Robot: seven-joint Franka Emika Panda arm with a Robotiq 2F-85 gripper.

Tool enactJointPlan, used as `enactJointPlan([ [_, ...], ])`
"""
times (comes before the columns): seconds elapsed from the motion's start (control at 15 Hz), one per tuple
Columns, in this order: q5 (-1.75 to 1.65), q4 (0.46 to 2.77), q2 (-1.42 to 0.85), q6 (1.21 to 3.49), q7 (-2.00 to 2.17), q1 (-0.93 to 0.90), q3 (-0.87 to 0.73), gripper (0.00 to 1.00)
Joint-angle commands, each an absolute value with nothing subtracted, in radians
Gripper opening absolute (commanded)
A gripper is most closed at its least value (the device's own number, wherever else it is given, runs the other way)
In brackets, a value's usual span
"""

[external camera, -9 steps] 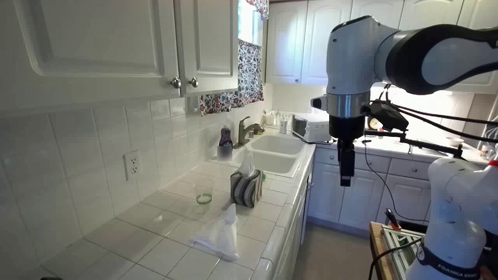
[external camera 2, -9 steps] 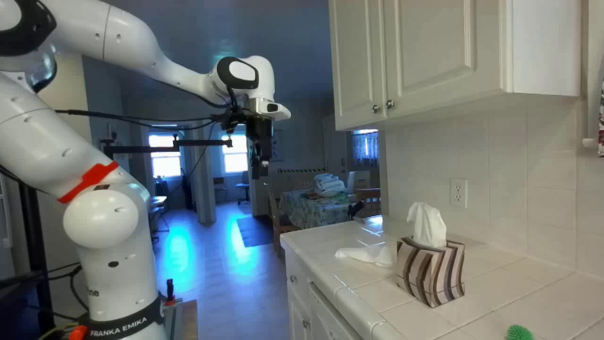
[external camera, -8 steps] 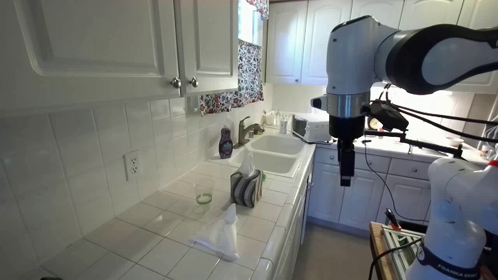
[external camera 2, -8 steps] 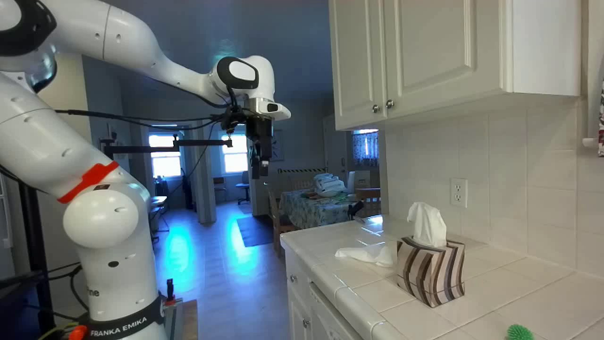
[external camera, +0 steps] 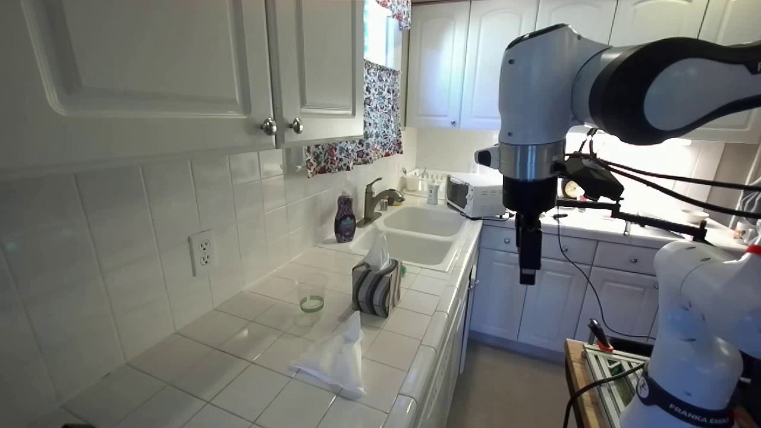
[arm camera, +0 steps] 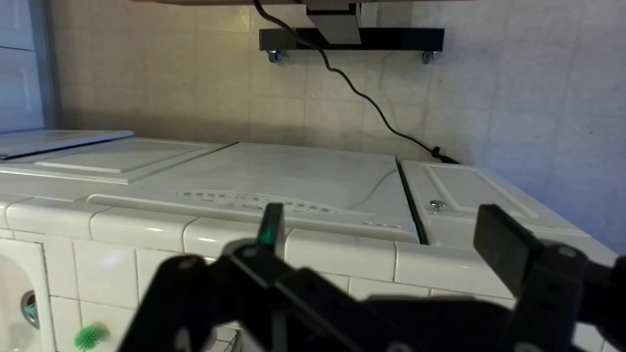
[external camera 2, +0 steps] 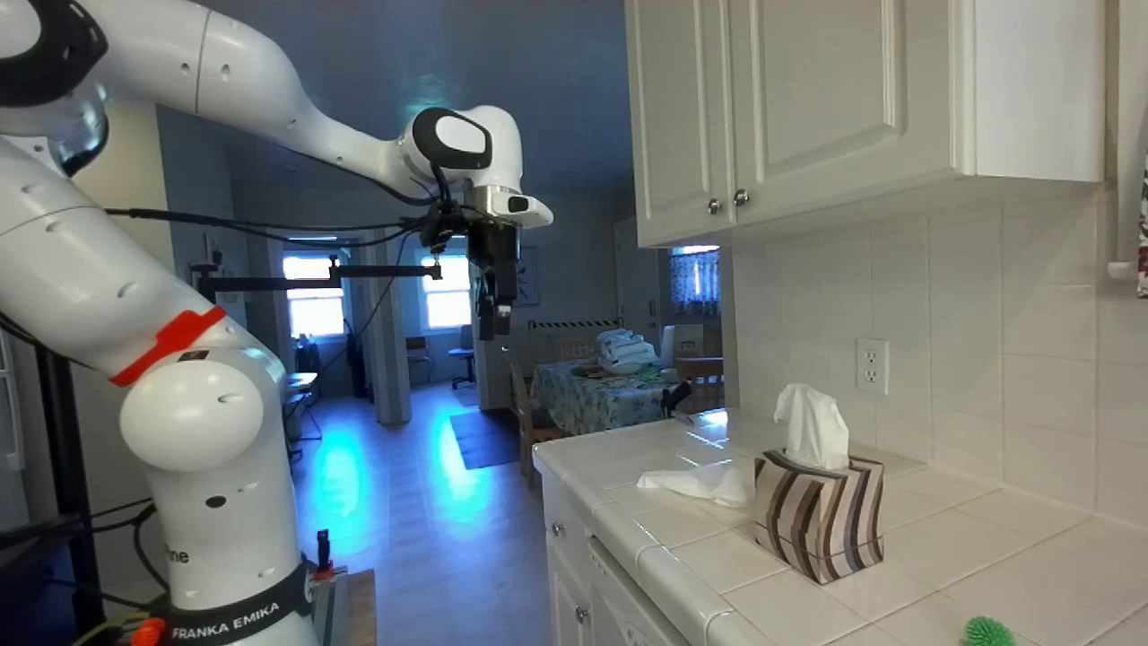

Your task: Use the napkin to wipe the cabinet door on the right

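Observation:
A loose white napkin [external camera: 336,359] lies crumpled on the tiled counter; it also shows in an exterior view [external camera 2: 695,484], left of a striped tissue box [external camera 2: 818,516]. Another tissue [external camera 2: 812,426] sticks up from the box. Two white upper cabinet doors with round knobs hang above the counter: a narrow door [external camera 2: 682,117] and a wide door [external camera 2: 825,90]. My gripper [arm camera: 384,234] is open and empty in the wrist view. It points down, off the counter's front edge and above its surface, apart from napkin and doors. The loose napkin is not visible in the wrist view.
A clear cup with a green band [external camera: 311,297] stands near the box, towards the wall. A dark soap bottle [external camera: 345,219], faucet [external camera: 373,202] and sink [external camera: 449,261] are farther along. A green spiky object [external camera 2: 987,632] lies on the counter. A dishwasher [arm camera: 313,181] sits below the counter edge.

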State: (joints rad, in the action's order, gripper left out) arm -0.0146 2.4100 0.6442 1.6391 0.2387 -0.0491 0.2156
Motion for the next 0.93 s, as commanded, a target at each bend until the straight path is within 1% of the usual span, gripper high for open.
enactJointPlan([
  [0.0, -0.035, 2.359, 0.544, 1.667, 0.369, 0.000, 0.217, 1.00],
  [0.13, -0.035, 2.335, 0.477, 1.717, 0.425, 0.025, 0.206, 1.00],
  [0.4, -0.049, 2.296, 0.341, 1.907, 0.454, 0.038, 0.199, 1.00],
  [0.87, -0.122, 2.252, 0.147, 2.206, 0.366, 0.012, 0.171, 1.00],
])
